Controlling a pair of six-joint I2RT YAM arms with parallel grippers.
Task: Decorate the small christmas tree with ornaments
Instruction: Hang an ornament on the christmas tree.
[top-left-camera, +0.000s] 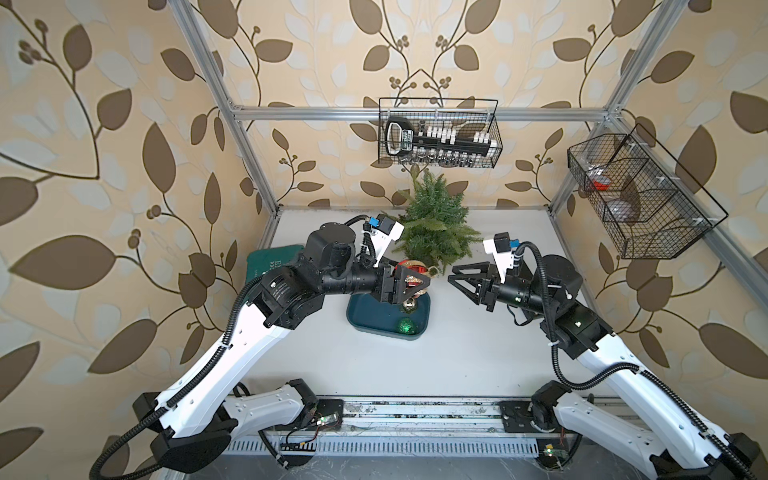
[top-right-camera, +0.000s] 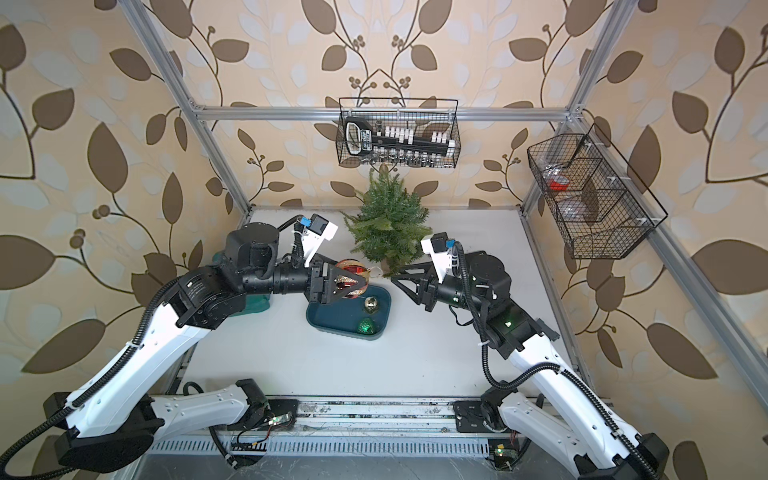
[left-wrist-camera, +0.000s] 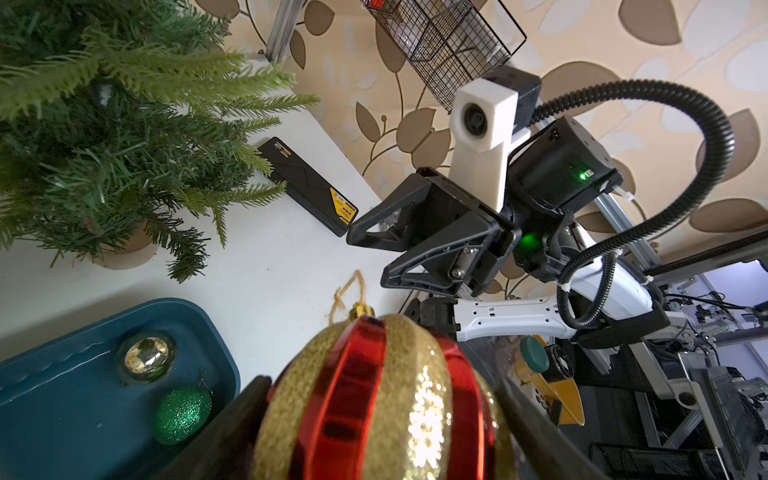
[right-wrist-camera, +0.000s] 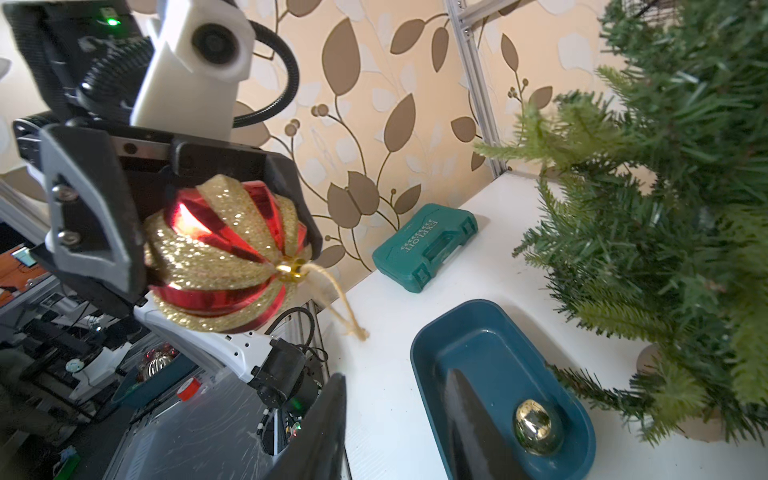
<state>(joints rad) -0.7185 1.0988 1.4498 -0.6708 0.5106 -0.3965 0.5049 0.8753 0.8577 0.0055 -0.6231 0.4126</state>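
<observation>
The small christmas tree (top-left-camera: 434, 224) (top-right-camera: 386, 224) stands at the back middle of the white table, with no ornament showing on it. My left gripper (top-left-camera: 422, 278) (left-wrist-camera: 382, 436) is shut on the red-and-gold striped ornament (top-left-camera: 410, 266) (left-wrist-camera: 374, 399) (right-wrist-camera: 224, 253), held above the table just in front of the tree. Its twine loop (left-wrist-camera: 349, 291) points toward my right gripper (top-left-camera: 453, 274) (right-wrist-camera: 395, 399), which faces it a short way off, open with nothing between its fingers. The gold ornament (top-left-camera: 409, 305) (right-wrist-camera: 536, 424) and the green glitter ornament (top-left-camera: 405, 325) (left-wrist-camera: 180, 413) lie in the teal tray (top-left-camera: 365, 320).
A green tool case (top-left-camera: 274, 257) (right-wrist-camera: 424, 245) lies at the table's left edge behind my left arm. A flat black case (left-wrist-camera: 307, 187) lies to the right of the tree. Wire baskets hang on the back wall (top-left-camera: 438, 133) and the right frame (top-left-camera: 640, 195).
</observation>
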